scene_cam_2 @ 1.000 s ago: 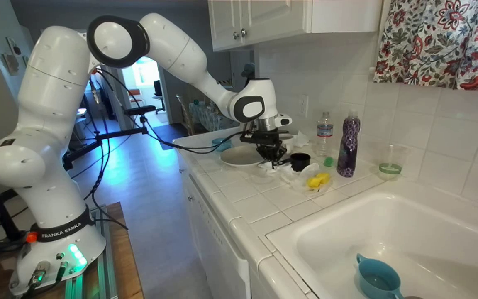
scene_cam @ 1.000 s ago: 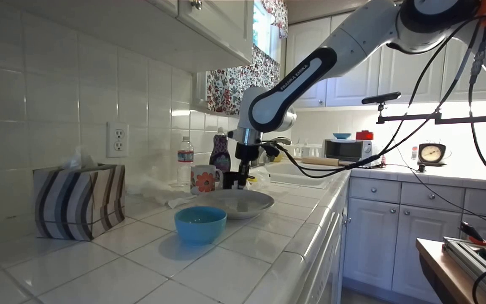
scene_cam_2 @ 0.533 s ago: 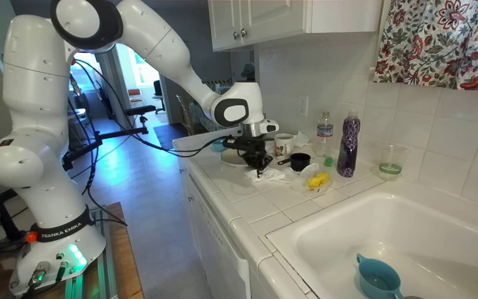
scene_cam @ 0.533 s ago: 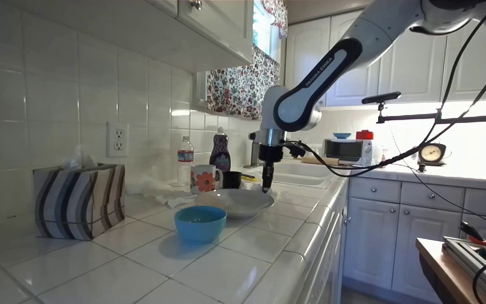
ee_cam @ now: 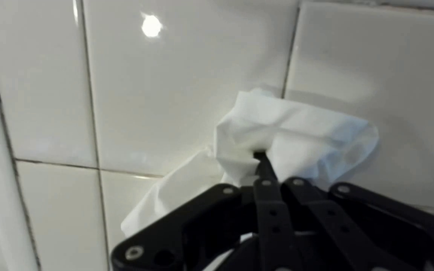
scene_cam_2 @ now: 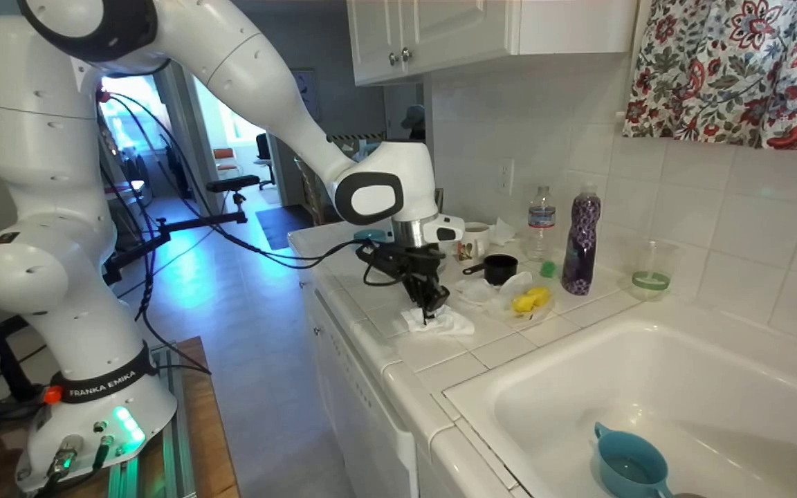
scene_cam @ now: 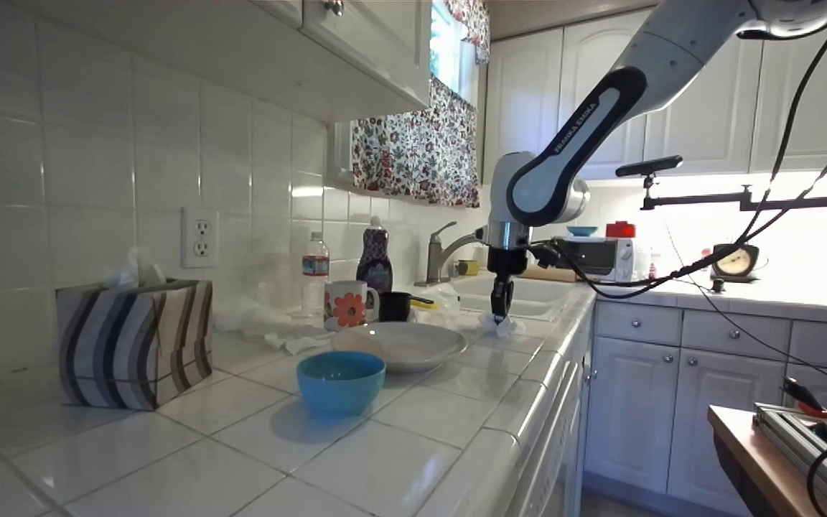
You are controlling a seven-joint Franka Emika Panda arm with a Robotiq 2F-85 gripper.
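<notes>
My gripper point(scene_cam: 501, 317) points down at the tiled counter, between the grey-white plate point(scene_cam: 413, 346) and the sink. In the wrist view its fingers point(ee_cam: 264, 162) are close together and pressed into a crumpled white tissue point(ee_cam: 311, 137), which lies bunched around the dark fingertip. The tissue also shows under the gripper point(scene_cam_2: 428, 317) in an exterior view point(scene_cam_2: 452, 322), crumpled on the tiles. The tissue hides part of the fingertips. A black measuring cup point(scene_cam_2: 501, 270) and a yellow item point(scene_cam_2: 530, 300) on crumpled clear plastic stand nearby, apart from the gripper.
A blue bowl point(scene_cam: 342, 384), striped tissue box point(scene_cam: 137, 345), flowered mug point(scene_cam: 347, 305), water bottle point(scene_cam_2: 542, 218), purple bottle point(scene_cam_2: 582, 242) and clear cup point(scene_cam_2: 651, 277) stand on the counter. The sink point(scene_cam_2: 571, 332) holds a teal cup point(scene_cam_2: 630, 462). A cabinet point(scene_cam: 377, 50) hangs above.
My gripper has moved from beside the mug and plate towards the sink and the counter's front edge. The white tissue has slid along the tiles with it. The other things have not moved.
</notes>
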